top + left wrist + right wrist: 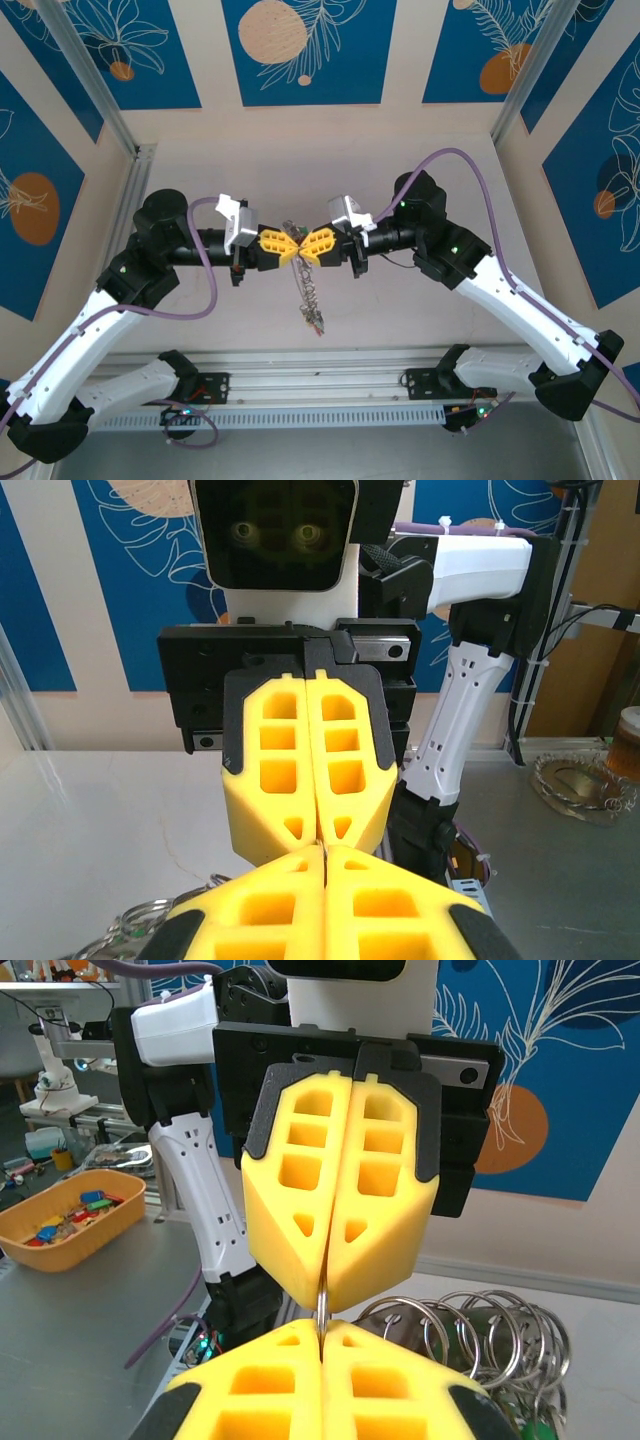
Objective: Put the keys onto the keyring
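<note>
The left gripper (292,248) and the right gripper (311,246) meet tip to tip above the middle of the table (420,320). Each is pressed together, with no gap along its yellow seam. In the right wrist view you see a thin metal sliver running between the opposed tips and into both seams. It is probably the wire of the keyring (305,285), pinched from both sides, though the view is too tight to rule out a key blade. From that pinch the keyring trails towards the near edge. Its long axis runs far to near and drifts slightly right, with the keys (317,320) bunched at its near end. The pinch point lies midway, so neither arm is the nearer. The coming move likely turns on this shared grip: the wire lies in line with both seams, and the loose bunch hangs to the near side of the tips.
</note>
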Available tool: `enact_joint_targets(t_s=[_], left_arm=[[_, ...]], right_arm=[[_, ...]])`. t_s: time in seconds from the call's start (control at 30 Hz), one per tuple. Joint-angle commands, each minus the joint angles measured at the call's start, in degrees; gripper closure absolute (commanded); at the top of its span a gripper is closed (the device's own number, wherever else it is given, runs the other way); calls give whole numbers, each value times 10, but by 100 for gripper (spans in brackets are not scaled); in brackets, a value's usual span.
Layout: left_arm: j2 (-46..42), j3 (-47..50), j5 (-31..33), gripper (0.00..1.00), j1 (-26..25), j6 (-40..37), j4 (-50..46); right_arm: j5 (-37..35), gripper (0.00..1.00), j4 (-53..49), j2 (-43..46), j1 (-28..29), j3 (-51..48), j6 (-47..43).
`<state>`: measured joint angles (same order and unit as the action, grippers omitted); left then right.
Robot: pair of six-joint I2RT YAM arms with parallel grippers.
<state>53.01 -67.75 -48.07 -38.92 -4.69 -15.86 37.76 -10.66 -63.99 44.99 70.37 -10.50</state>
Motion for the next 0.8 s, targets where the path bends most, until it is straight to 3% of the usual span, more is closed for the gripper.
enact_joint_targets(t_s=[0.0, 0.13, 0.2, 0.3, 0.47, 0.77], left_arm=[[-3, -5, -1, 100, -4, -1, 29], [4, -35, 87, 97, -4, -53, -66], [12, -57, 128, 80, -5, -87, -129], [23, -80, 174, 69, -6, -125, -191], [26, -86, 214, 68, -6, -154, -220], [29, -81, 185, 68, -6, -169, -220]], right_arm=[[-10, 100, -26, 4, 4, 4, -22], [-80, 100, -126, 5, 4, 53, -85], [-112, 100, -186, -8, 4, 95, -114], [-142, 100, -285, -53, 4, 175, -144], [-198, 100, -371, -115, 25, 253, -169], [-230, 100, -432, -155, 50, 319, -188]])
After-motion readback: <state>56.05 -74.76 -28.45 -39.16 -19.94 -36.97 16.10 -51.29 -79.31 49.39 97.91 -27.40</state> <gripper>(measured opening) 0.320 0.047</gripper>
